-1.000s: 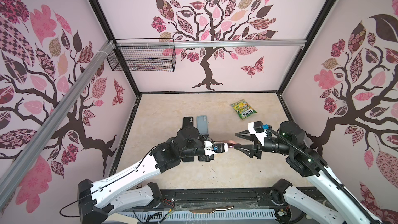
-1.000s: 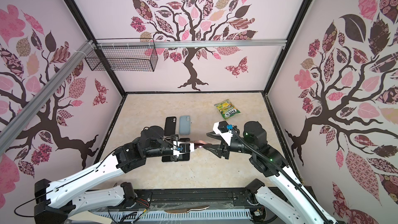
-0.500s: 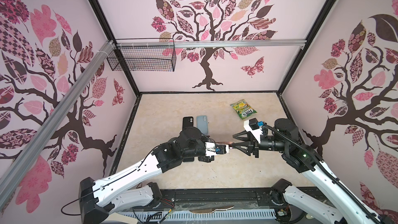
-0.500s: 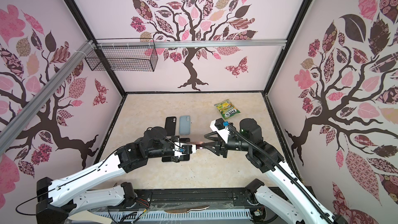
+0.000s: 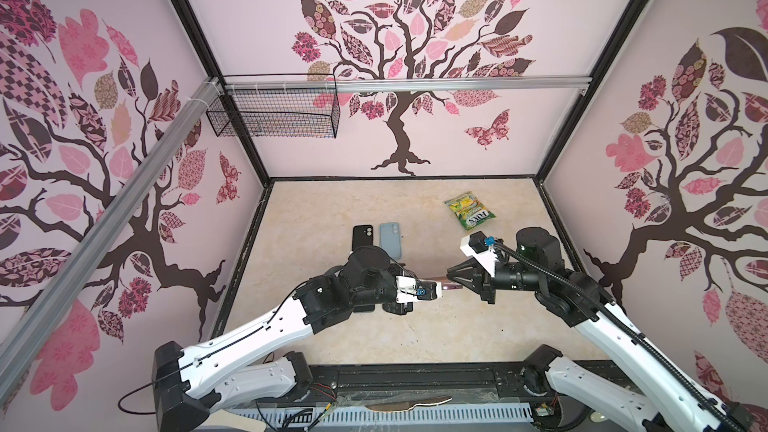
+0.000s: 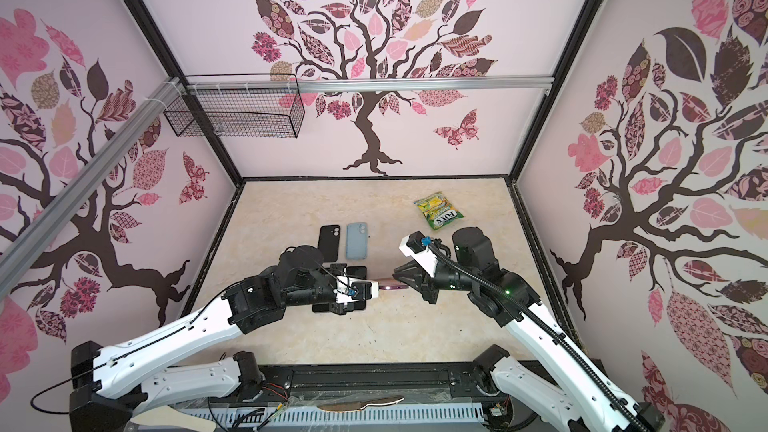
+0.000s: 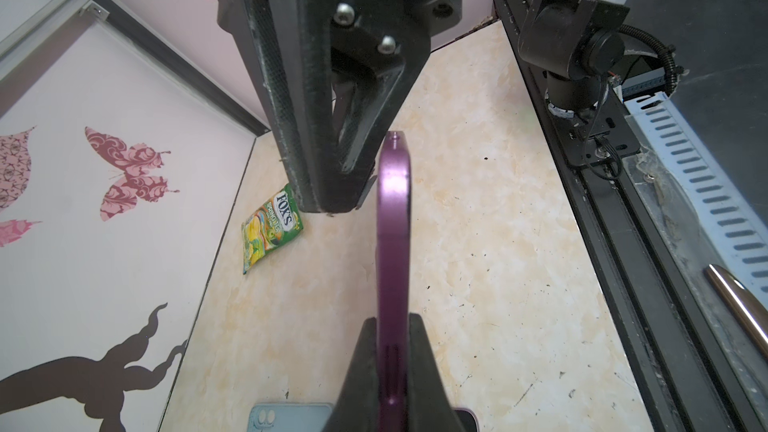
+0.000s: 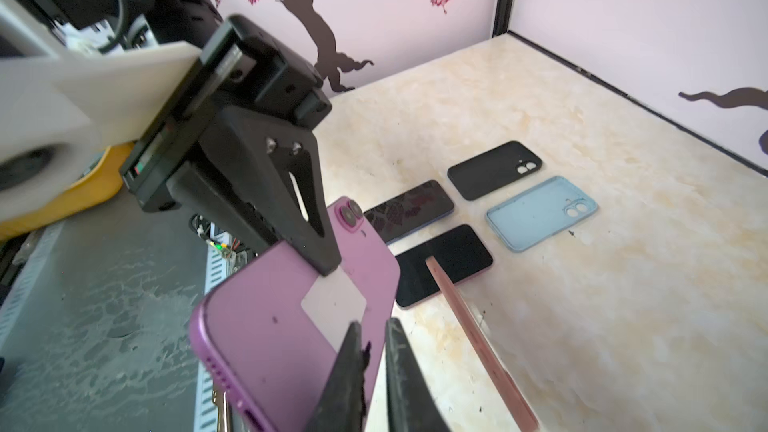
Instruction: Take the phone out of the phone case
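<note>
A purple phone [image 8: 270, 326] hangs above the table, its bare back carrying a pale square sticker. My left gripper [image 7: 393, 317] is shut on it across its thickness. In both top views the phone [image 5: 445, 284] bridges the gap between the two grippers. My right gripper [image 8: 372, 324] sits at the phone's long edge near its bottom end. Its fingers are almost together, and only a sliver of purple shows in the gap. A thin pink strip [image 8: 478, 342] runs edge-on beside the right fingers. I cannot tell whether that strip is the phone case.
An empty black case [image 8: 494, 170] and an empty light blue case [image 8: 540, 214] lie on the table, with two dark-screened phones [image 8: 409, 209] [image 8: 442, 263] beside them. A green snack bag [image 5: 469, 209] lies at the back right. A wire basket [image 5: 274, 118] hangs on the back wall.
My right gripper has moved left to the phone's end, and its jaws have gone from wide apart to nearly together. The left gripper still holds the phone in place.
</note>
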### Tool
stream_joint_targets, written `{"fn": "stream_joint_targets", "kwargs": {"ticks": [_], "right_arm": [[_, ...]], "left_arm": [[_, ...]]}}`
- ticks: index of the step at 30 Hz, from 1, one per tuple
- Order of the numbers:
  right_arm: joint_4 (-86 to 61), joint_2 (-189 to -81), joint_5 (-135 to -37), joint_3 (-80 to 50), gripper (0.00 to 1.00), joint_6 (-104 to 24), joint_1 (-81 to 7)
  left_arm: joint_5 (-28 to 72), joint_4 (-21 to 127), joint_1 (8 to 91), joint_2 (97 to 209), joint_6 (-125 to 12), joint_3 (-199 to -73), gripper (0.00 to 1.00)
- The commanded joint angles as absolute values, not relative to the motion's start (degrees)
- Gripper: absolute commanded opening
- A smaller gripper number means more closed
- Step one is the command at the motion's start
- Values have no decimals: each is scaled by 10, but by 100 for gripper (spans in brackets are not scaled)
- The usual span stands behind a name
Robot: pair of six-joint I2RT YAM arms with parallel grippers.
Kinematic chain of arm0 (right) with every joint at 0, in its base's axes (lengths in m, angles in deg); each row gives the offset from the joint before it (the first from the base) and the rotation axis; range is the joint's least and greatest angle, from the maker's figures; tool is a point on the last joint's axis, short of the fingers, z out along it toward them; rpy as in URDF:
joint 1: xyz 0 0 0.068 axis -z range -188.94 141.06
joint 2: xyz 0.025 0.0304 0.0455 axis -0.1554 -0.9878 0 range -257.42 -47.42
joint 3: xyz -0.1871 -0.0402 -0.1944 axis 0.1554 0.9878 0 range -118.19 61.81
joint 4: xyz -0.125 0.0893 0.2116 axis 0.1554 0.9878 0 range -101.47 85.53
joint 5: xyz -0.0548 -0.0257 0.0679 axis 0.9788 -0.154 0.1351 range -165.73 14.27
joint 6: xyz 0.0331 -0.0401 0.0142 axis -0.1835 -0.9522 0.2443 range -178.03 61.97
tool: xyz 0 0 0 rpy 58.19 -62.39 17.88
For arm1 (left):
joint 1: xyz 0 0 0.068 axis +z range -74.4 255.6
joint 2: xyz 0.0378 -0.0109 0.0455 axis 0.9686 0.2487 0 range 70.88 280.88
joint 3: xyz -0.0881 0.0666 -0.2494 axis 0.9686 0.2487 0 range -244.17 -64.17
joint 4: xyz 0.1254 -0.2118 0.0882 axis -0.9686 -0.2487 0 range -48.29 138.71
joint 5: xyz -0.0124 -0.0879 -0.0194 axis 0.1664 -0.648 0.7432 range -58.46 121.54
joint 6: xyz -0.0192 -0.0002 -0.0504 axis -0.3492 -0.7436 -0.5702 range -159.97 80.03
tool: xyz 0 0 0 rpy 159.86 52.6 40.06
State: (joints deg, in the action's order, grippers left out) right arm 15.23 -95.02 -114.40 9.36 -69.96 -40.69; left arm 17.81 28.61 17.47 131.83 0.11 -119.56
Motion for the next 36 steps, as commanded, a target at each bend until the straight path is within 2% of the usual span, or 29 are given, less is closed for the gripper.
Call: {"fn": "stream_joint_targets", "kwargs": {"ticks": [1, 4, 9, 13, 19, 21, 22, 26, 33, 36], "right_arm": [[126, -935, -1093, 99, 10, -651, -408], [116, -928, -975, 123, 15, -600, -407], [112, -931, -873, 155, 27, -520, -390], [116, -960, -868, 181, 40, -481, -388], [145, -1006, -815, 207, 44, -394, -388], [154, -1024, -822, 216, 56, -392, -388], [157, -1031, -817, 221, 57, -380, -388], [165, -1045, -829, 236, 57, -346, -388], [154, -1043, -864, 288, 46, -287, -389], [144, -1052, -888, 314, 44, -273, -390]], "left_arm": [[182, 336, 175, 1303, -21, -1187, 0], [183, 379, 186, 1279, -60, -1148, 0], [167, 417, 247, 1249, -187, -1109, 0], [204, 418, 258, 1254, -252, -1089, 0], [250, 417, 259, 1302, -359, -1100, 0], [267, 412, 260, 1323, -405, -1108, 0], [281, 404, 260, 1336, -434, -1116, 0], [290, 336, 267, 1399, -508, -1168, 0], [276, 309, 274, 1499, -555, -1221, 0], [269, 297, 276, 1553, -556, -1259, 0]]}}
